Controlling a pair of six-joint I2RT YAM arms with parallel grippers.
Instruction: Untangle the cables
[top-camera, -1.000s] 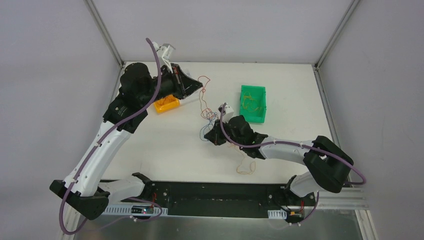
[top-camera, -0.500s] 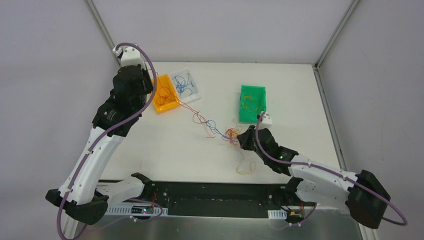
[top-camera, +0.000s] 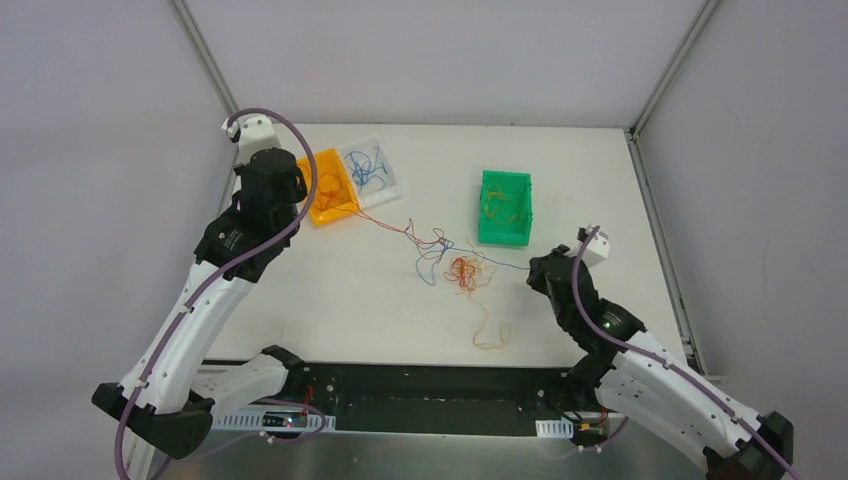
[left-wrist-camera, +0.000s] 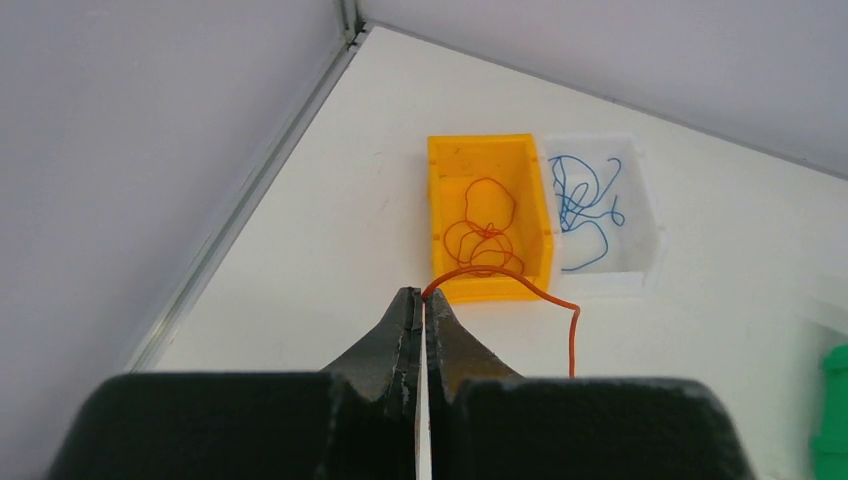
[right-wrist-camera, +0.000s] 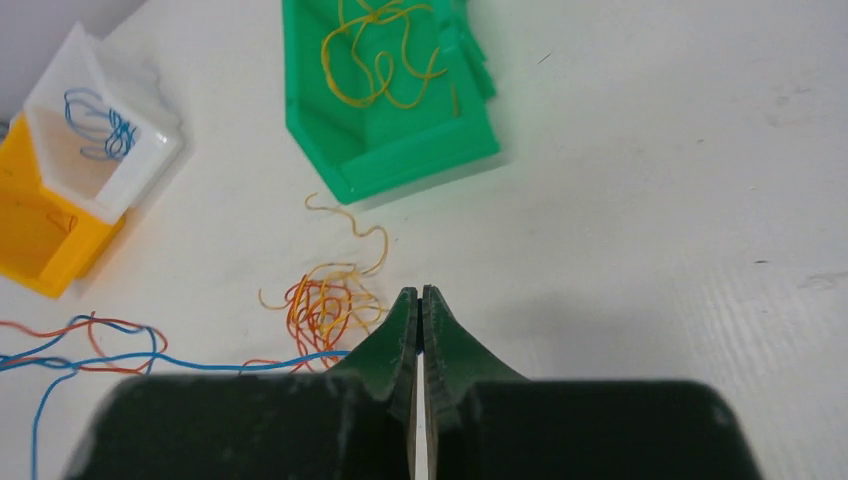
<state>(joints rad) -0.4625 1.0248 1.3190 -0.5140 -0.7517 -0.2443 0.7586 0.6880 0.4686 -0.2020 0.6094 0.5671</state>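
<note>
The left gripper (left-wrist-camera: 422, 300) pinches an orange-red cable (left-wrist-camera: 573, 340) high above the worktop. The tangled cables (top-camera: 455, 268) lie mid-worktop (top-camera: 330, 290), near the green bin (top-camera: 505, 240). The right gripper (right-wrist-camera: 420, 297) clamps a blue cable (right-wrist-camera: 290, 362).

Left wrist view: green bin (left-wrist-camera: 832, 410) cut off at the right edge. Right wrist view: orange bin (right-wrist-camera: 35, 235) cut off at the left edge; blue cable (right-wrist-camera: 200, 365) end hidden behind the right gripper (right-wrist-camera: 420, 292).
</note>
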